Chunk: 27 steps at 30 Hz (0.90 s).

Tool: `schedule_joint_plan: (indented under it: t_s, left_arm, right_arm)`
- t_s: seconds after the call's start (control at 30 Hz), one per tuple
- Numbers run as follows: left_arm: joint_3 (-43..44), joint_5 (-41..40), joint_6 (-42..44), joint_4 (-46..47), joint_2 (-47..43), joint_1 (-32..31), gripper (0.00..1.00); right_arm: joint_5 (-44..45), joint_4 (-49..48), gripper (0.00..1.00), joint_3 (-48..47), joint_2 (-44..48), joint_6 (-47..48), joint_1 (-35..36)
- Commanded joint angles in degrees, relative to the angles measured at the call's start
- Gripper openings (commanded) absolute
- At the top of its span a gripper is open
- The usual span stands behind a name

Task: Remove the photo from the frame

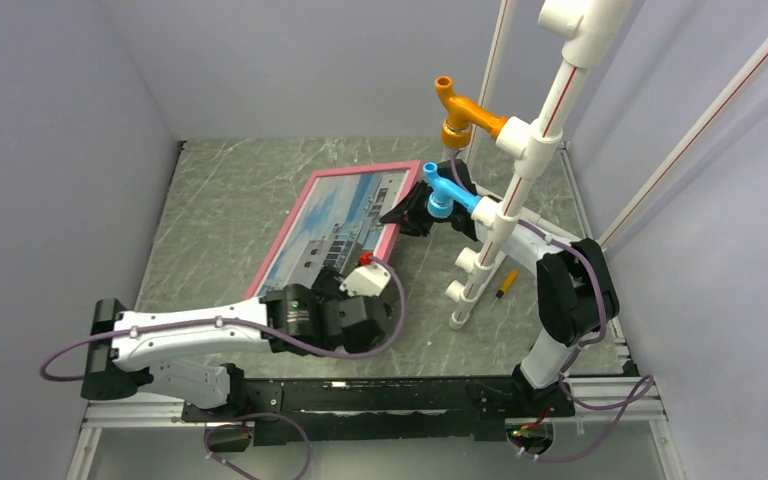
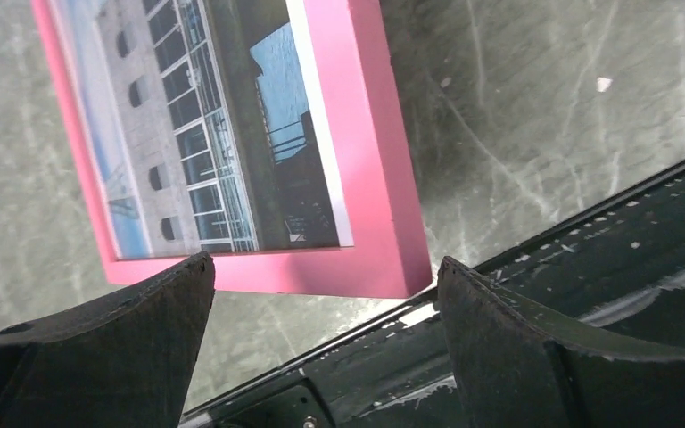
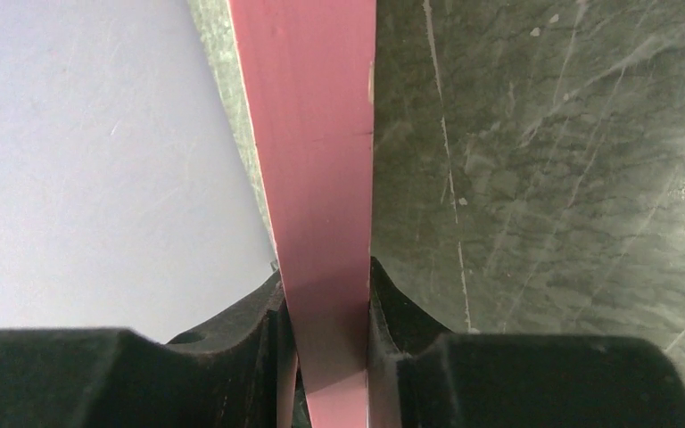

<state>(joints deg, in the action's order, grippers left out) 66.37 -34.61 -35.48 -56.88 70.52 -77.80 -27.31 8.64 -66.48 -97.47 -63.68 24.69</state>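
Above the grey marbled tabletop [image 1: 240, 190] is the pink frame [image 1: 365, 169], which is being held up aslant with the building photo [image 1: 335, 225] sitting inside it, face up. The right gripper [image 3: 325, 294] is pinching the frame's far right border between nearly closed fingers (pink edge filling the gap). The left gripper [image 2: 324, 272] is hovering wide open at the near corner, gripping nothing.

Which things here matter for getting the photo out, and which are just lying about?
Job: pink frame; photo of a building, in the frame; right pincer, clamped on the frame's edge; left pincer, open by its near corner.
Lying about: white pipe stand; orange fitting; blue fitting; small yellow pen-like item.
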Motion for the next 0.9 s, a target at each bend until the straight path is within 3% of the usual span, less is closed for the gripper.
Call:
schedule_joint_plan:
  t_s: [0.0,0.13,0.27,0.43,0.63,0.87]
  left_arm:
    - [7.8,-14.6,-10.0,-9.7,6.0,-5.0,0.97]
    - [18.6,-19.7,-21.6,-27.2,18.1,-6.4,0.99]
    - [23.4,-22.6,-23.1,-33.1,25.7,-6.9,0.95]
    - [22.5,-24.4,-21.5,-31.7,26.2,-6.8,0.87]
    - [18.8,-23.6,-13.3,-23.6,25.1,-4.8,0.8]
    - [15.9,-23.8,-11.2,-21.1,26.6,-2.2,0.76]
  right_arm:
    - [10.9,14.7,0.0,-4.3,2.3,-7.5,0.7]
    - [12.8,17.5,0.0,-5.2,3.0,-9.6,1.5]
    - [13.1,19.0,0.0,-6.0,2.7,-10.3,2.1]
    - [13.7,18.8,0.0,-5.3,3.8,-10.7,3.0]
    - [14.9,18.7,0.0,-4.8,5.0,-11.9,3.9]
    - [15.4,19.0,0.0,-4.6,5.7,-13.0,4.8]
